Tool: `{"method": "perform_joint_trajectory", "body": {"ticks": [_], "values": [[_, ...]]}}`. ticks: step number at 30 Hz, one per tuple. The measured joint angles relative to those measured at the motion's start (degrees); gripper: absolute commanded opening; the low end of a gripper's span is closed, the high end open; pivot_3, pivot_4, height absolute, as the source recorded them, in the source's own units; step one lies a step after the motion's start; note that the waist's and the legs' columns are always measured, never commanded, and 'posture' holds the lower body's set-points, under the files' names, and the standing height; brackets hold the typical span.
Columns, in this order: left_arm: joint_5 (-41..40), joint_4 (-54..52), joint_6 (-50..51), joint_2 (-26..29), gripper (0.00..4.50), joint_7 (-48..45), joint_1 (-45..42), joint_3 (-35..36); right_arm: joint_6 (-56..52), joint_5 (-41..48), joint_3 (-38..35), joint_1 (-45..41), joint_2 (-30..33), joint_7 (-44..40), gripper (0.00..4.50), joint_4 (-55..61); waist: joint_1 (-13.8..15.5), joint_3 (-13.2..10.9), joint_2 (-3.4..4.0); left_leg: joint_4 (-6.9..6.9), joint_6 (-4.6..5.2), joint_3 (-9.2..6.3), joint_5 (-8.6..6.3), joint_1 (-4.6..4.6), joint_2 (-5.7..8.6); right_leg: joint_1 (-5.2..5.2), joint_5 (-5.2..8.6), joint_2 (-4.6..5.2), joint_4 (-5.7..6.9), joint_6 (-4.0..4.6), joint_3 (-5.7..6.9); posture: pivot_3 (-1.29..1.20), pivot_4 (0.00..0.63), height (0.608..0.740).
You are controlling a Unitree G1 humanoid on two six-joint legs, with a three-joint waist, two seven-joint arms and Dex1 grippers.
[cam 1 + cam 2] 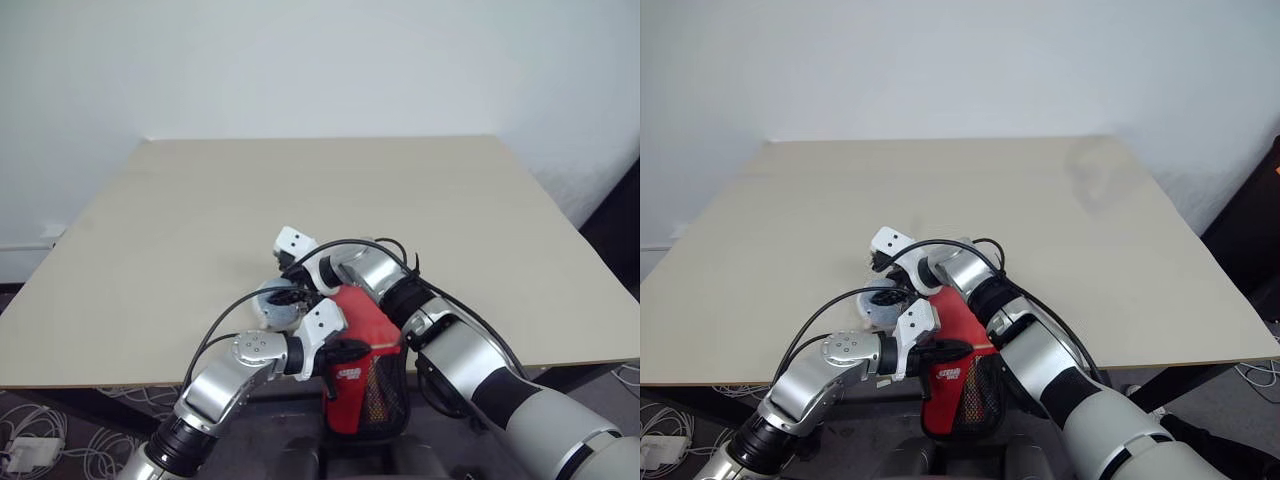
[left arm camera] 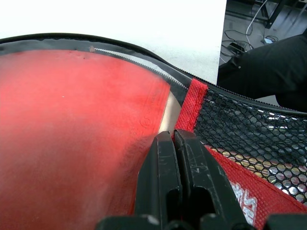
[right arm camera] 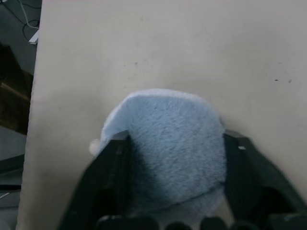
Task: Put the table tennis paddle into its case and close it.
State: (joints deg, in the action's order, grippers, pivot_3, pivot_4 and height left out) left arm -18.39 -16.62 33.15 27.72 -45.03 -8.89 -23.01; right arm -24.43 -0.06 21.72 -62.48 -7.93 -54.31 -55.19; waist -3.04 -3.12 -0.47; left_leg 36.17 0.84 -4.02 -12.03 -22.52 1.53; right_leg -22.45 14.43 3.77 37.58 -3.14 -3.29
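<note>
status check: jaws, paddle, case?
Left gripper shut on red fabric case. Red-faced paddle inside, case unzipped. Right gripper straddles pale fluffy wad.

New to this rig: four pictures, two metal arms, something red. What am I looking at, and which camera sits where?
This is a humanoid robot with two arms, each ending in a gripper of two black fingers. Two pictures come from cameras on its head, looking down over a beige table. The other two come from a camera on each wrist, looking along that gripper's fingers.

The left gripper is shut on the red case, which hangs at the table's near edge. Inside the case's open zipper rim you see the paddle and its red face. The right gripper straddles a pale fluffy wad above the table, one finger on each side.
</note>
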Motion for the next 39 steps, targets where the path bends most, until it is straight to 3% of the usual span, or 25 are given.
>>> {"method": "perform_joint_trajectory", "body": {"ticks": [3, 6, 32, 39], "values": [[0.0, 0.0, 0.0, 0.0, 0.0, 0.0, 0.0, 0.0, 0.7, 0.0, -1.0, -0.2, 0.0, 1.1, 0.59, -1.0, 0.0, 0.0, 0.0, 0.0, 0.0, 0.0, 0.0, 0.0, 0.0, 0.0, 0.0, 0.0, 0.01, 0.0, 0.0, 0.0, 0.0, 0.734], [0.2, 0.3, 0.0, -0.1, 0.0, 0.1, -0.2, 0.0, 0.9, 0.0, -2.8, -0.9, -0.2, 3.3, 0.11, -2.8, 0.0, 0.0, 0.0, 0.0, -0.03, -0.02, 0.02, 0.0, 0.01, 0.01, 0.0, 0.0, 0.02, 0.0, 0.01, 0.0, 0.0, 0.734], [7.1, 7.0, -3.9, -4.1, 0.0, 6.2, -3.8, 1.4, 1.1, 1.3, -19.0, -7.1, -0.8, 19.9, 0.11, -14.3, 0.0, 0.0, 0.01, 0.02, -0.07, -0.05, 0.07, 0.02, 0.0, 0.04, -0.01, -0.04, 0.1, 0.02, -0.01, 0.0, 0.0, 0.734], [7.2, 6.9, -3.6, -4.1, 0.0, 6.2, -3.9, 1.4, 1.2, 2.3, -23.7, -8.5, -0.6, 28.5, 0.11, -17.0, 0.0, 0.0, 0.01, 0.02, -0.07, -0.05, 0.07, 0.02, 0.0, 0.03, -0.02, -0.04, 0.11, 0.02, -0.01, 0.0, 0.0, 0.734]]}}
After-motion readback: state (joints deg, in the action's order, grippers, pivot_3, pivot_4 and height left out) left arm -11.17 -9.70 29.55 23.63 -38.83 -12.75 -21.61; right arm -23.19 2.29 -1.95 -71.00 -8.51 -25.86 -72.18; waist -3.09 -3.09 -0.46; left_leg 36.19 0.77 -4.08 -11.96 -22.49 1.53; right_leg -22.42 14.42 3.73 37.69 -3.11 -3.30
